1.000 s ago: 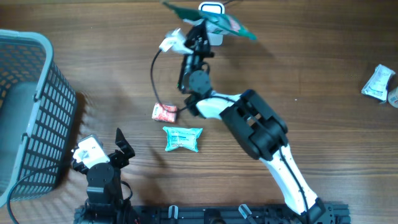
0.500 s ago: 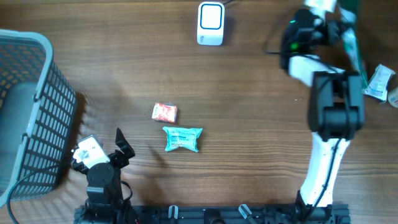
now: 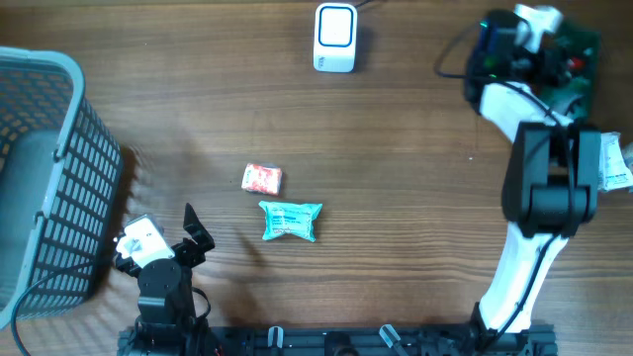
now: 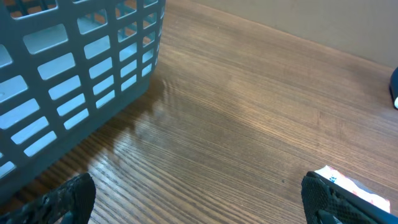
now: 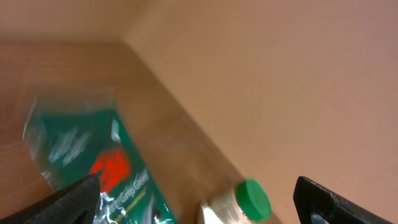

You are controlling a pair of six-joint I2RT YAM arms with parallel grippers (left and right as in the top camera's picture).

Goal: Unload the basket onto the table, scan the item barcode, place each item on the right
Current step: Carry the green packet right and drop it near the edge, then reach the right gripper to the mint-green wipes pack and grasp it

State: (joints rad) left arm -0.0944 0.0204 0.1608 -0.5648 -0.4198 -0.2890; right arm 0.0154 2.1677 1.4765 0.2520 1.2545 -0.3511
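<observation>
Green packet [image 3: 574, 51] at the far right, well apart from the scanner [image 3: 335, 38].
We judge its scan finished: right gripper [image 5: 196, 186] gapes over it, left gripper [image 4: 199, 193] open too; next, the teal packet [image 3: 291, 220] needs grasping, barcode toward the scanner.

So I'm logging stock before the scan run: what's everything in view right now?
basket: 1, grey, left edge
scanner: 1, white, back centre
small packet: 1, red and white, centre-left
teal packet: 1, teal, just in front of the small packet
green packet: 1, green, back right
white packet: 1, white, right edge
green-capped bottle: 1, pale, beside the green packet
table: 1, brown wood
left gripper: 1, black, open, front left
right gripper: 1, black, open, over the green packet
</observation>
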